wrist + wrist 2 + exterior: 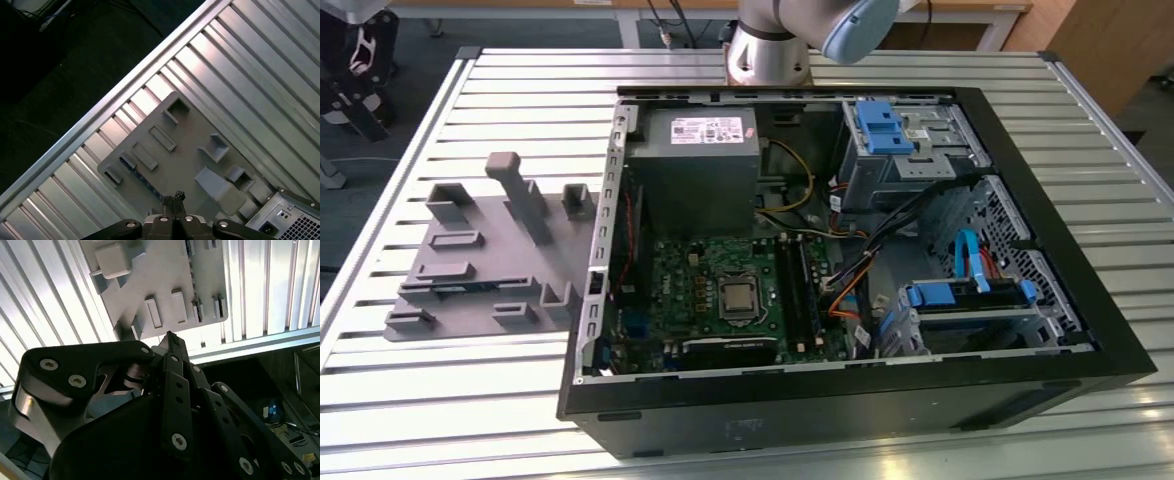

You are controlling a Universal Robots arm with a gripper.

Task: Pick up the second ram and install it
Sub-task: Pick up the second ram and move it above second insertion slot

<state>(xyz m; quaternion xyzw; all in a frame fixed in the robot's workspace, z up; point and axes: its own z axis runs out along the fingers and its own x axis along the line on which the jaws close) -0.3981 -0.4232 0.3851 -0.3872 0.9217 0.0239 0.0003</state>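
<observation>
Grey plastic is what the holder plate [185,150] is made of. It is laid on the slatted metal table [454,400], just beside the open computer case [854,392]. The second ram [141,176] is taken to be the thin dark strip stood on its edge in a slot of that plate. It is long, flat and far narrower than long, with tiny specks along it. In the exterior view it is seen as a dark line on the plate's left part.

The gripper [172,197] is hung high over the plate, well apart from the stick. Its fingertips are pressed together with nothing between them.

For this step to be done well, the claw should be opened and turned so the fingers face the stick's flat sides. It is best brought straight down over the middle — not the ends. A soft, even grip is called for — a thin board is likely bent or tipped with ease.
</observation>
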